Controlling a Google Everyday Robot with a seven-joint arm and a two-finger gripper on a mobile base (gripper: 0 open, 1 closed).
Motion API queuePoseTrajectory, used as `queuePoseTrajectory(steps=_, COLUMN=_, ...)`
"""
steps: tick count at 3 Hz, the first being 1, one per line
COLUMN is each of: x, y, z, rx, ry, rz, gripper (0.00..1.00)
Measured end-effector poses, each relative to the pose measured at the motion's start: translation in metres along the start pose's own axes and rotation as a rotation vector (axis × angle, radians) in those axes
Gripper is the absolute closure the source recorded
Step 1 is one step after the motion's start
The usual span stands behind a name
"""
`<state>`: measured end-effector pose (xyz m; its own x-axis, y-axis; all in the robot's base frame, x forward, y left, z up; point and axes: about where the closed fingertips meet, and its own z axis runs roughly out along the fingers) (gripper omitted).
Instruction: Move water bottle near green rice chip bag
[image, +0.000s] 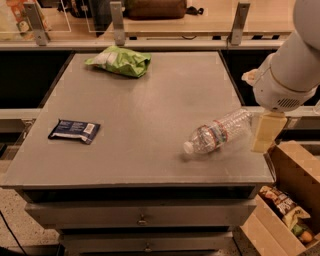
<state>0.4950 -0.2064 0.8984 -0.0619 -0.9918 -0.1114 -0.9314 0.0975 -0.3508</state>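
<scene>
The water bottle (218, 133) lies on its side near the front right of the grey table (150, 100), white cap pointing front-left. The green rice chip bag (120, 61) lies at the table's far left, far from the bottle. My gripper (264, 131) hangs from the white arm (290, 65) at the table's right edge, just right of the bottle's base end and close to it. It holds nothing that I can see.
A flat dark blue packet (75, 130) lies at the left side of the table. An open cardboard box (292, 195) with snack items stands on the floor at the right. A railing with posts (118, 22) runs behind the table.
</scene>
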Motion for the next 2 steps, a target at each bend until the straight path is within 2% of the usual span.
queuePoseTrajectory(steps=2, x=0.011, y=0.001, z=0.025, rx=0.000, ry=0.058, rz=-0.027, gripper=0.00)
